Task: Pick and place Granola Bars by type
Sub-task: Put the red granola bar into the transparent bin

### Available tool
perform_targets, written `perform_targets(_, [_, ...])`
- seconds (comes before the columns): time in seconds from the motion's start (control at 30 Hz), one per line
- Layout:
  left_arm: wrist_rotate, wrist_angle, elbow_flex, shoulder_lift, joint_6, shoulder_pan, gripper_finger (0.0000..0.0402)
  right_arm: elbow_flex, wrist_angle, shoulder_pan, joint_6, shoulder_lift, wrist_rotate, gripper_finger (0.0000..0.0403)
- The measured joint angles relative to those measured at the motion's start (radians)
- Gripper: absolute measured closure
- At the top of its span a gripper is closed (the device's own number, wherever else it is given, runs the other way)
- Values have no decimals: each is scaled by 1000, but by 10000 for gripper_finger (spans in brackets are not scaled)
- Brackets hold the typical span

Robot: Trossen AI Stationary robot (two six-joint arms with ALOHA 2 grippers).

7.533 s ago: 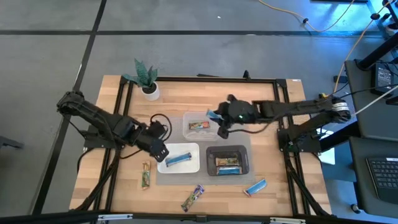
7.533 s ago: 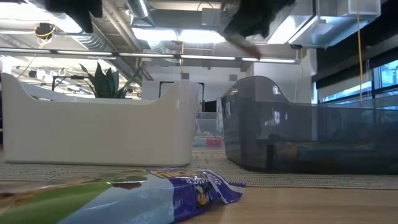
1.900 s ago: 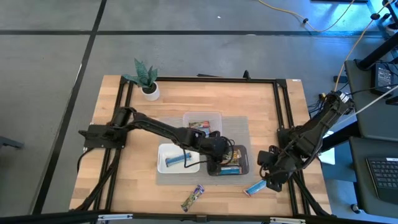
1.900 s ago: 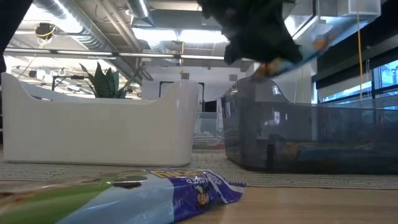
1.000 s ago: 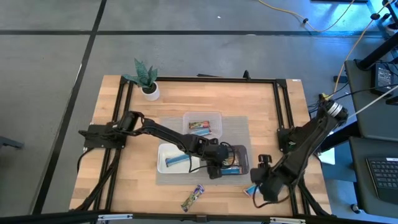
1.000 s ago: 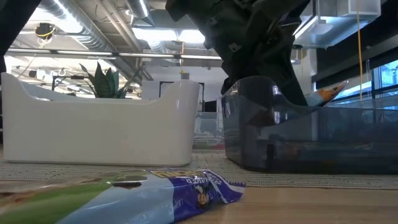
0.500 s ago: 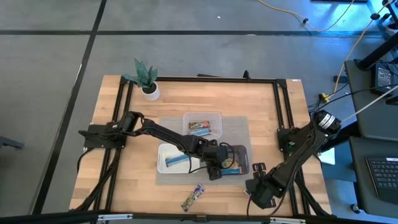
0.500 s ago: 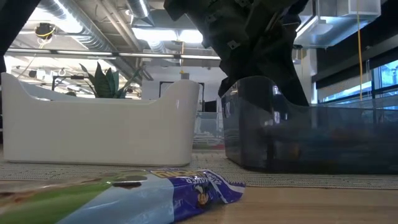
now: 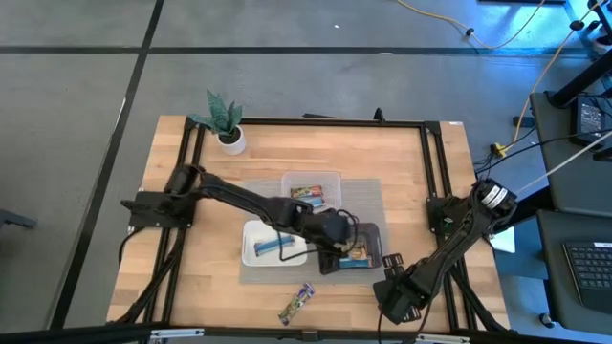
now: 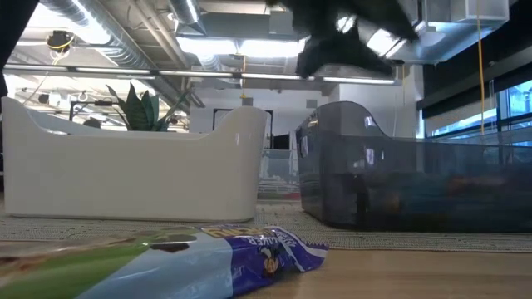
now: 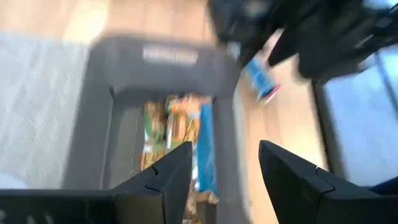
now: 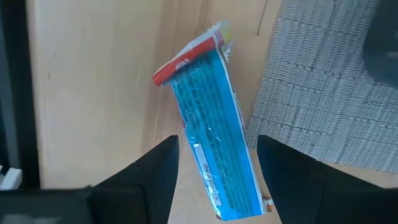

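Observation:
My left gripper [image 9: 337, 239] hangs open and empty over the black tray [image 9: 368, 260]. In the left wrist view [image 11: 224, 149] that tray [image 11: 99, 124] holds orange-green and blue bars [image 11: 180, 134]. My right gripper [image 9: 390, 282] stands open over the table's near right part. It hides a blue bar there in the high view. In the right wrist view [image 12: 217, 144] this blue bar [image 12: 208, 134] lies flat on the wood beside the grey mat [image 12: 323, 93], between my two fingers and apart from them. A green-purple bar [image 9: 297, 304] lies near the near edge.
A white tray [image 9: 251, 250] holds one blue bar [image 9: 274, 244]. A clear tray [image 9: 330, 182] behind it holds bars [image 9: 306, 194]. A potted plant [image 9: 225, 122] stands at the far left. In the low view the green-purple bar [image 10: 166, 257] lies before the white tray [image 10: 133, 166].
My left gripper went down into the black tray with an orange-tipped bar, left it there and has risen clear with nothing in it. My right gripper has moved toward the near edge and slightly right, and now covers the blue bar on the wood.

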Motion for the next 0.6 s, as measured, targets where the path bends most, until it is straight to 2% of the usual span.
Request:
perform_targets(0.4, [-11, -30, 1, -186, 30, -13, 225, -56, 82, 1, 26, 15, 26, 192])
perform_targets(0.6, [-140, -173, 0, -272, 33, -39, 228, -58, 79, 4, 13, 17, 24, 235])
